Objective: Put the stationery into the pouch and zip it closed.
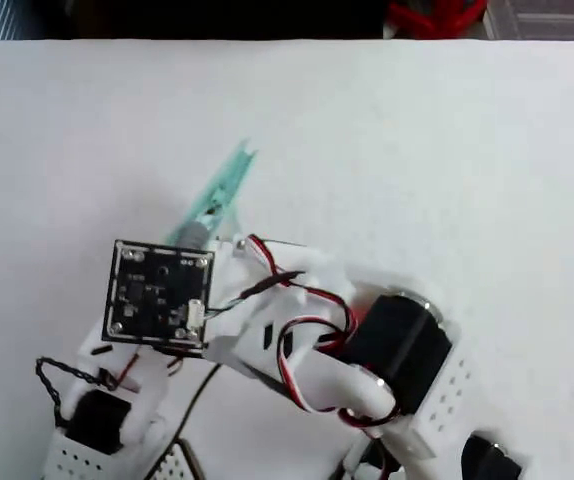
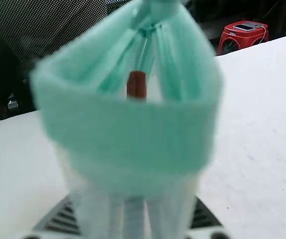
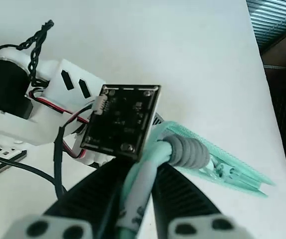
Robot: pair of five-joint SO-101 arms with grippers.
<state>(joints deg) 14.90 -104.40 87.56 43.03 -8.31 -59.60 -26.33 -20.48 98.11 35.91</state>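
Note:
A mint-green pouch stands on edge with its mouth open, and the left gripper is shut on its near end. A red pen tip shows inside the opening. From above, the pouch sticks out beyond the right wrist's camera board. My right gripper is shut on a teal pen with a grey grip. The pen's front end lies at the mouth of the pouch.
The white table spreads out behind and to both sides of the arms. The right arm's body and its red and black wires sit close beside the left arm. A red object lies beyond the table's far edge.

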